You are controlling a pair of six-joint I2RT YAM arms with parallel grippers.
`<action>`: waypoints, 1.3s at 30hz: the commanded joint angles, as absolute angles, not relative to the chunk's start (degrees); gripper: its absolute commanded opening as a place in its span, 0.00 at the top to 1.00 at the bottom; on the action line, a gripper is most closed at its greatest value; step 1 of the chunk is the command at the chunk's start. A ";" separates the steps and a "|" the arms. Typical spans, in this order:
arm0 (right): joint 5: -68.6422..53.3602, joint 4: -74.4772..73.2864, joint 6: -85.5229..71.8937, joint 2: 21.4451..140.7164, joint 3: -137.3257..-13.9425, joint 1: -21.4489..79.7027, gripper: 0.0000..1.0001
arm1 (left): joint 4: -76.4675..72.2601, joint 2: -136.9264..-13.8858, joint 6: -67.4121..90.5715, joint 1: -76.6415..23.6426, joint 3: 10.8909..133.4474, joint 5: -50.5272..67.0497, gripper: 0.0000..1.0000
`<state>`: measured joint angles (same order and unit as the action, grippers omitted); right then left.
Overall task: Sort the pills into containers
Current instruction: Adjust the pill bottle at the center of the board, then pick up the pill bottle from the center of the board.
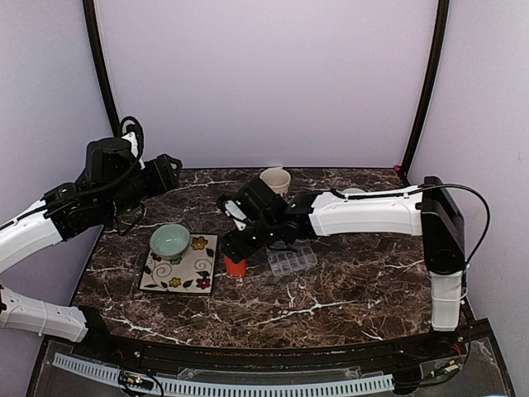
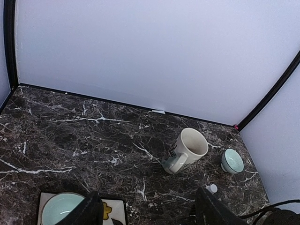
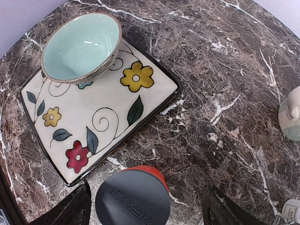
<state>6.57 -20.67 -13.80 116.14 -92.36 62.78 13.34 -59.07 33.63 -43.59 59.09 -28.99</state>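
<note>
Hidden: the pills are too small for me to make out. My right arm covers the far edge of the containers [image 1: 293,261], which are one clear box.
Right pincer [image 3: 149,187]: spread wide around the dark cap of a red bottle [image 3: 132,199], gripping nothing.
Left pincer [image 2: 146,192]: partly open and empty, raised at 9 o'clock.
Box: at 3 o'clock of the bottle.
Surface: dark marble table [image 1: 355,289]. A flowered plate [image 3: 117,108] carrying a green bowl [image 3: 79,47] is at 9 o'clock of the bottle, and a mug [image 1: 275,180] at 12.
Room: pale walls [image 1: 273,74].

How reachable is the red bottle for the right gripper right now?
Likely yes: the right gripper hangs open over the red bottle, dark cap between its fingers, nothing in the way.
</note>
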 commanded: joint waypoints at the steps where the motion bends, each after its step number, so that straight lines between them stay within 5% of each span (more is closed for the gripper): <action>1: 5.01 -20.64 -14.02 114.95 -92.08 63.28 0.18 | 12.48 -59.00 33.90 -43.17 58.36 -28.73 0.31; 28: 4.73 -23.98 -13.45 121.05 -97.68 62.77 0.21 | 12.74 -56.70 35.13 -43.07 54.62 -28.21 0.31; 37: 3.69 -27.27 -13.97 122.12 -99.18 61.54 0.73 | 13.77 -57.35 36.22 -42.96 55.02 -27.67 0.30; 39: 3.49 -28.96 -14.05 121.81 -100.17 61.29 0.77 | 14.99 -57.47 36.90 -42.94 55.87 -27.81 0.30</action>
